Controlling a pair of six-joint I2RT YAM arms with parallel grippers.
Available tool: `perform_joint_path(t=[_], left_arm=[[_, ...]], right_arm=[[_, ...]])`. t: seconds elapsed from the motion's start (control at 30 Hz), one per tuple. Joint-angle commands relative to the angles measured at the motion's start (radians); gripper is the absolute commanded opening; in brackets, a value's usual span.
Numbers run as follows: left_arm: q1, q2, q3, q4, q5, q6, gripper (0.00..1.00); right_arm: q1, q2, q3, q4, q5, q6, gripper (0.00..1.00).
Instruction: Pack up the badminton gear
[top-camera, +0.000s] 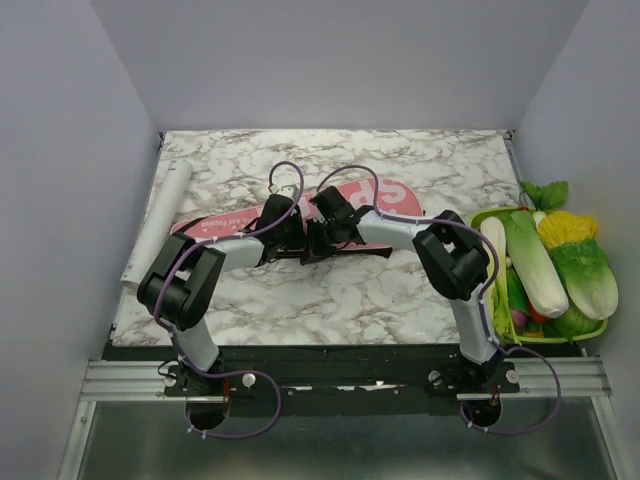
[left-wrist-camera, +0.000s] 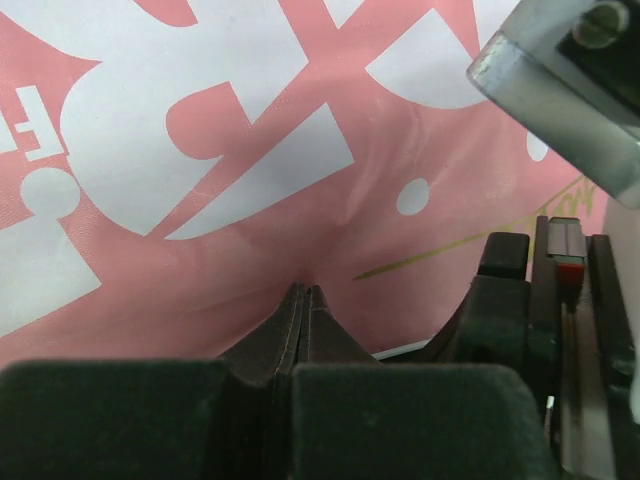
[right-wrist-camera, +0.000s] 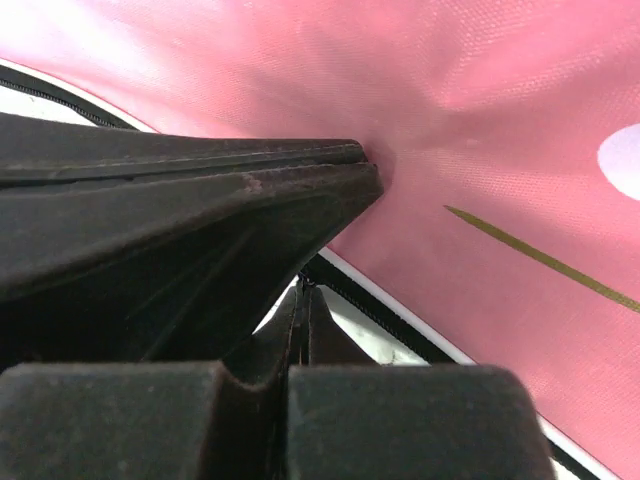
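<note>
Top external view: the pink bag (top-camera: 395, 195) is seen flat on the marble table (top-camera: 350, 300), at the centre of the frame, running diagonally from centre left to just right of centre, white lettering up. Both arms are bent inward over its middle, hiding part of it.

Left wrist view: the left gripper (left-wrist-camera: 303, 293) is closed, its tips pinching a pucker of the pink fabric just below the white lettering.

Right wrist view: the right gripper (right-wrist-camera: 303, 292) is closed, its tips set at the black edging (right-wrist-camera: 385, 310) of the bag. Whether anything is held between them cannot be told. The left gripper's closed fingers are seen just above, with the fabric gathered at their tip.

A white tube (top-camera: 163, 220) is noted along the table's left edge, near the bag's narrow end. A green basket (top-camera: 590, 325) of toy vegetables (top-camera: 560, 265) is noted at the right edge.
</note>
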Motion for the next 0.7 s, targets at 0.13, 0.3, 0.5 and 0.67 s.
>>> perform_joint_path(t=[0.13, 0.3, 0.5, 0.67], left_arm=[[-0.046, -0.123, -0.017, -0.083, 0.005, 0.007, 0.04], [-0.052, -0.256, -0.008, -0.195, -0.027, 0.007, 0.15], [-0.061, -0.354, 0.046, -0.385, -0.061, 0.033, 0.24], [-0.060, -0.402, 0.061, -0.485, -0.245, 0.050, 0.29]], right_arm=[[-0.045, -0.044, -0.118, 0.110, 0.003, 0.146, 0.01], [-0.145, -0.153, -0.264, 0.164, 0.010, 0.146, 0.01], [-0.318, -0.212, -0.313, 0.162, -0.081, 0.051, 0.01], [-0.452, -0.250, -0.315, 0.074, -0.093, -0.082, 0.01]])
